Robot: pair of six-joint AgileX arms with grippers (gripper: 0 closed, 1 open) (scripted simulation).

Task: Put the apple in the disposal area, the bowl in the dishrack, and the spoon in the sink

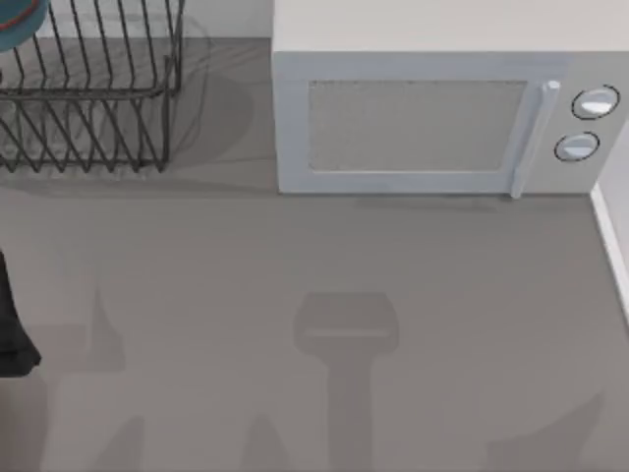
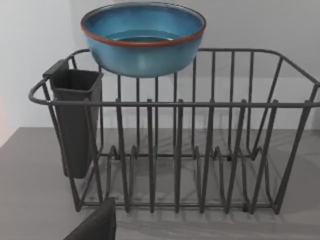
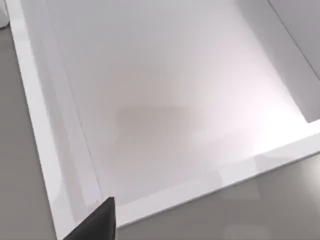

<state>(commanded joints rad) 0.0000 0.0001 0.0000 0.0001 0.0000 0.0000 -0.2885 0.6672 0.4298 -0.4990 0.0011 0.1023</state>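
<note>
the round blue-teal glazed bowl with the reddish-brown rim (image 2: 143, 37) perches high at the black thin-wire dishrack's (image 2: 200, 150) back rail, in the counter's far left corner. i reckon it could tip off backward there. whether either gripper is open or clamped, i cannot tell.

Bowl (image 1: 22, 25) cut by top view's corner; dishrack (image 1: 88, 98) cut at left edge.

A white microwave (image 1: 442, 118) stands at the far right of the grey table (image 1: 295, 295), door shut, its vertical handle (image 1: 536, 138) beside two round knobs (image 1: 587, 123).

A dark cutlery holder (image 2: 75, 120) hangs at one end of the wire rack.
</note>
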